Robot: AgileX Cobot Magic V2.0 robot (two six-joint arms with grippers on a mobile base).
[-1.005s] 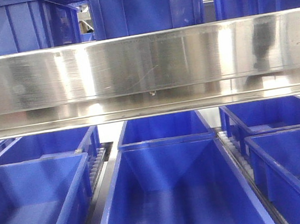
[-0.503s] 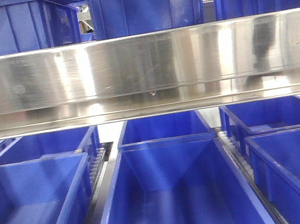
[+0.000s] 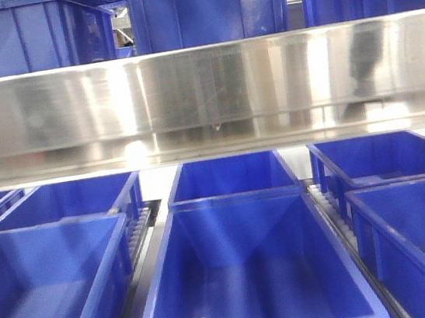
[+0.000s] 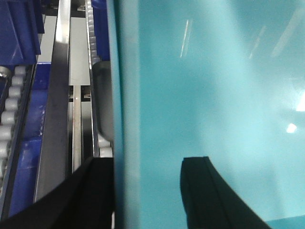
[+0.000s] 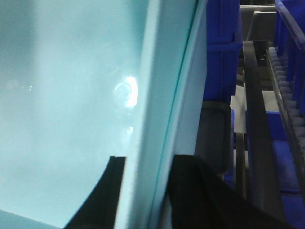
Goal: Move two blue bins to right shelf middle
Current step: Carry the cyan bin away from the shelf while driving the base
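A pale sky-blue bin fills the left wrist view and the right wrist view. My left gripper straddles its left wall, one black finger outside and one inside. My right gripper straddles its right wall the same way; a thin teal line in that wall hints at two nested tubs. The left gripper is still open around its wall; the right is shut on its wall. The shelf's shiny steel front rail crosses the front view. The pale bins and both grippers are out of the front view.
Dark royal-blue bins stand in rows below the rail and more stand above it. Roller tracks run between the lower bins. Rollers and metal rails show beside the pale bin, with dark bins to its right.
The front view has shifted slightly: the steel rail looks a little narrower, its left screw has moved right, and a screw now shows at the right edge.
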